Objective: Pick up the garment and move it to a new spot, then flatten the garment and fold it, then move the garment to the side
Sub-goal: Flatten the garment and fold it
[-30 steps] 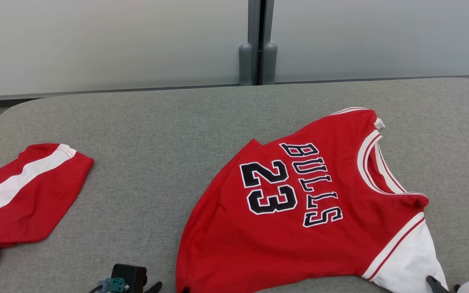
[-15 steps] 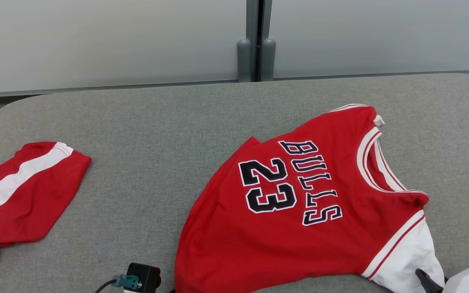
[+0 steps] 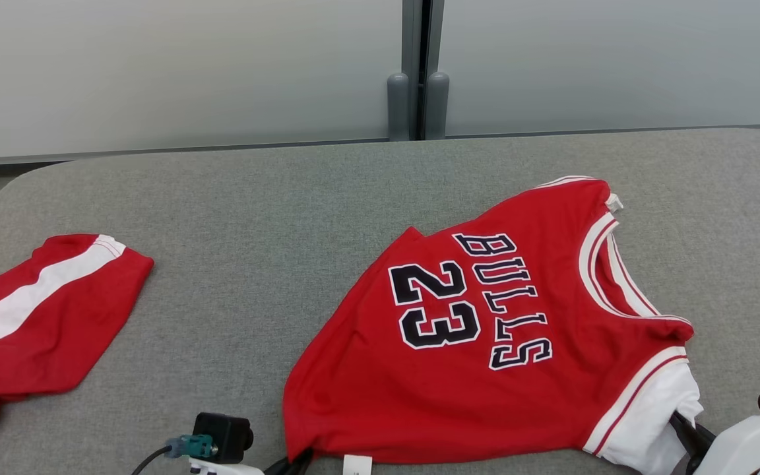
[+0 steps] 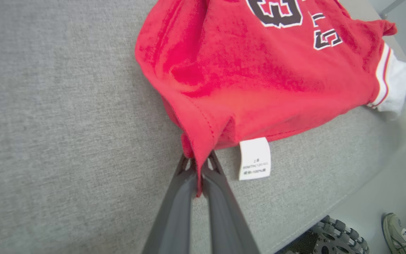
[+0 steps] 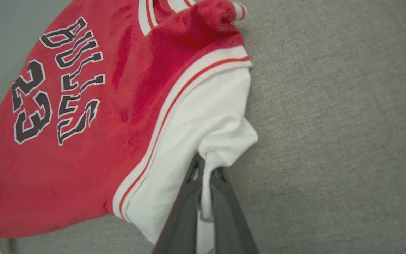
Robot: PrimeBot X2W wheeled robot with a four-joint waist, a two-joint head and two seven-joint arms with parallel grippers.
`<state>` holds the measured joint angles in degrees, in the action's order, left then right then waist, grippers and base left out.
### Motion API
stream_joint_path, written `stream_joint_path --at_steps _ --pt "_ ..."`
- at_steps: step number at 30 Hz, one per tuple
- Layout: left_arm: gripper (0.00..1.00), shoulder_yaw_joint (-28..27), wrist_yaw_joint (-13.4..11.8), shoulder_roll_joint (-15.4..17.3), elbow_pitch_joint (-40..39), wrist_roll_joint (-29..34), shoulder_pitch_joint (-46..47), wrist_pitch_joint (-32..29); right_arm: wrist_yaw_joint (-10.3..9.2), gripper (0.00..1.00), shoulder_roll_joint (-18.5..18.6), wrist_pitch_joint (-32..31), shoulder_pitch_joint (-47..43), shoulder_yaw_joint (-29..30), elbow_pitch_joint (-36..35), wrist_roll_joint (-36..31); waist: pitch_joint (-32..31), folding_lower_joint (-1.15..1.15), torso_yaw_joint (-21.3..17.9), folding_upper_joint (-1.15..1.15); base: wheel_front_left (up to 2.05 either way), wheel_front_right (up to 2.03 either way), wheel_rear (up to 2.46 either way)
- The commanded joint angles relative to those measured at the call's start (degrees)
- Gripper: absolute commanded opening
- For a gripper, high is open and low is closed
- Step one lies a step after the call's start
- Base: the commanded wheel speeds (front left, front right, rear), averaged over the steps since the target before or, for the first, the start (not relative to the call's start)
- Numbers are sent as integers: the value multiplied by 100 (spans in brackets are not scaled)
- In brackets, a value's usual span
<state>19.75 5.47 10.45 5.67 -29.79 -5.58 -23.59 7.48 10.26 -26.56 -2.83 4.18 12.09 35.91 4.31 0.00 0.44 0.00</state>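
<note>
**Jersey (image 3: 485,330) pinched at both near corners**

A second red garment (image 3: 37,316) lies at the tabletop's (image 3: 254,198) left edge. The left gripper (image 4: 199,165) is closed on the jersey's red hem corner. The jersey lies right of centre, along the near edge. The right gripper (image 5: 204,165) is closed on its white sleeve.

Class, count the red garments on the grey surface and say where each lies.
2. The Bulls jersey lies right of centre near the front edge; the white-striped red garment lies far left, partly out of frame.
</note>
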Motion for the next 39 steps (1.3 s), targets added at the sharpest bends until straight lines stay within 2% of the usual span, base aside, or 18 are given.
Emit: stream_joint_path --at_steps 1,7,12,17,24,25,30,37,39 --pt "0 -40 11 11 -114 -82 44 38 3 0 82 95 34 -52 -96 150 -27 0 14 0 0 0 0" --pt "0 -264 90 252 -675 -338 190 121 2 0 341 615 12 -281 -649 1029 -61 0 48 0 0 0 0" --pt "0 -513 95 394 -857 -310 510 383 3 0 646 1154 287 -473 -812 1150 19 0 5 0 0 0 0" --pt "0 -559 148 492 -522 -397 1239 453 3 0 798 1529 984 -828 -639 1153 292 0 -49 0 0 0 0" --pt "0 -219 200 741 421 -489 3048 312 3 0 987 2003 2746 -1422 -67 1526 937 0 -59 0 0 0 0" --pt "0 -219 200 741 421 -489 3048 312 3 0 987 2003 2746 -1422 -67 1526 937 0 -59 0 0 0 0" --pt "0 11 198 895 1268 -644 4602 178 3 0 1147 2223 4324 -1828 498 1959 1382 0 -90 0 0 0 0" --pt "0 256 200 914 2265 -915 6760 201 3 0 1400 2566 6501 -2167 1355 2429 2000 0 -73 0 0 0 0" --pt "0 322 200 927 2528 -969 7318 210 3 0 1339 2629 7007 -2252 1553 2682 2119 0 -86 0 0 0 0"
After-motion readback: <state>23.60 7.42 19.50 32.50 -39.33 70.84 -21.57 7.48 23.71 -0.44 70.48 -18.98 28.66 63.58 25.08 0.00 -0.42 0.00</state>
